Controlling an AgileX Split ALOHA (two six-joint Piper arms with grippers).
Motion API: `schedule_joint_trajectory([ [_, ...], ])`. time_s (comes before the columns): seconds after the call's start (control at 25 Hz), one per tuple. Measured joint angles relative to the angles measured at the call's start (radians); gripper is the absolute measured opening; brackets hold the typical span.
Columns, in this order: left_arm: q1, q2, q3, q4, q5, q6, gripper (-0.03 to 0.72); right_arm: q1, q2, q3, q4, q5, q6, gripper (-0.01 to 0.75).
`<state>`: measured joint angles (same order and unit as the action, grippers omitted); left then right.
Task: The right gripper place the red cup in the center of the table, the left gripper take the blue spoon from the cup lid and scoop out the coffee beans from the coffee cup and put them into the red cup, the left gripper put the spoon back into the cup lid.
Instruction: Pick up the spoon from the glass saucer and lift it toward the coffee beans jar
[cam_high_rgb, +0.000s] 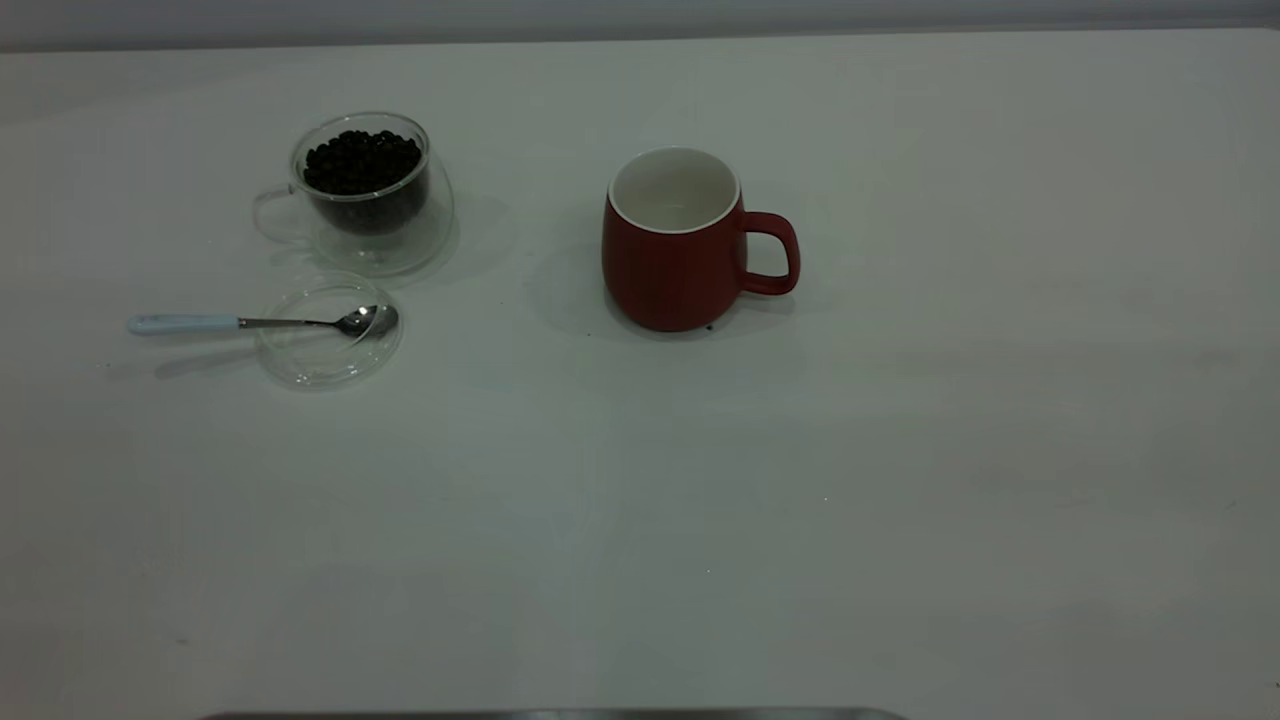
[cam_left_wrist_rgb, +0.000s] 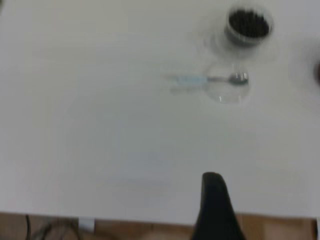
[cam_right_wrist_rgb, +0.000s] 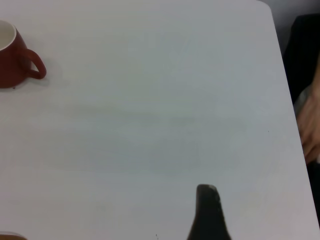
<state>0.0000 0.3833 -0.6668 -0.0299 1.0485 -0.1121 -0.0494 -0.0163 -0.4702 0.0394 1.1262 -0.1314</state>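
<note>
The red cup (cam_high_rgb: 675, 260) stands upright near the middle of the table (cam_high_rgb: 700, 500), handle to the right; its white inside shows no beans. It also shows in the right wrist view (cam_right_wrist_rgb: 12, 60). The coffee cup (cam_high_rgb: 365, 195) with the coffee beans (cam_high_rgb: 362, 163) stands at the back left. In front of it lies the cup lid (cam_high_rgb: 328, 335), with the blue spoon (cam_high_rgb: 250, 322) resting on it, bowl in the lid and handle pointing left. Neither gripper shows in the exterior view. Only one black fingertip of the left gripper (cam_left_wrist_rgb: 212, 182) shows, far from the spoon (cam_left_wrist_rgb: 210, 79), and one of the right gripper (cam_right_wrist_rgb: 206, 192), far from the red cup.
A person's hand (cam_right_wrist_rgb: 310, 125) is beyond the table's edge in the right wrist view. A brown wooden strip (cam_left_wrist_rgb: 125, 230) lies past the table edge in the left wrist view. A dark strip (cam_high_rgb: 550, 714) runs along the table's front edge.
</note>
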Motion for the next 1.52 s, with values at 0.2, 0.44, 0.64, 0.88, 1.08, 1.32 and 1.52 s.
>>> schedule_joint_trajectory([
  [0.2, 0.0, 0.319, -0.115, -0.026, -0.042, 0.032, 0.57, 0.0, 0.0, 0.0, 0.0, 0.0, 0.0, 0.588],
  [0.44, 0.0, 0.622, -0.32, -0.033, -0.088, 0.05, 0.57, 0.0, 0.0, 0.0, 0.0, 0.0, 0.0, 0.588],
  [0.64, 0.013, 0.865, -0.47, -0.127, -0.118, 0.112, 0.57, 0.0, 0.0, 0.0, 0.0, 0.0, 0.0, 0.588],
  [0.88, 0.149, 1.12, -0.599, -0.45, -0.081, 0.389, 0.57, 0.0, 0.0, 0.0, 0.0, 0.0, 0.0, 0.588],
  [1.08, 0.346, 1.273, -0.611, -0.65, -0.019, 0.616, 0.57, 0.0, 0.0, 0.0, 0.0, 0.0, 0.0, 0.588],
  [1.32, 0.484, 1.442, -0.619, -0.753, 0.057, 0.848, 0.57, 0.0, 0.0, 0.0, 0.0, 0.0, 0.0, 0.588],
  [1.52, 0.487, 1.576, -0.619, -0.761, 0.06, 0.947, 0.57, 0.0, 0.0, 0.0, 0.0, 0.0, 0.0, 0.588],
])
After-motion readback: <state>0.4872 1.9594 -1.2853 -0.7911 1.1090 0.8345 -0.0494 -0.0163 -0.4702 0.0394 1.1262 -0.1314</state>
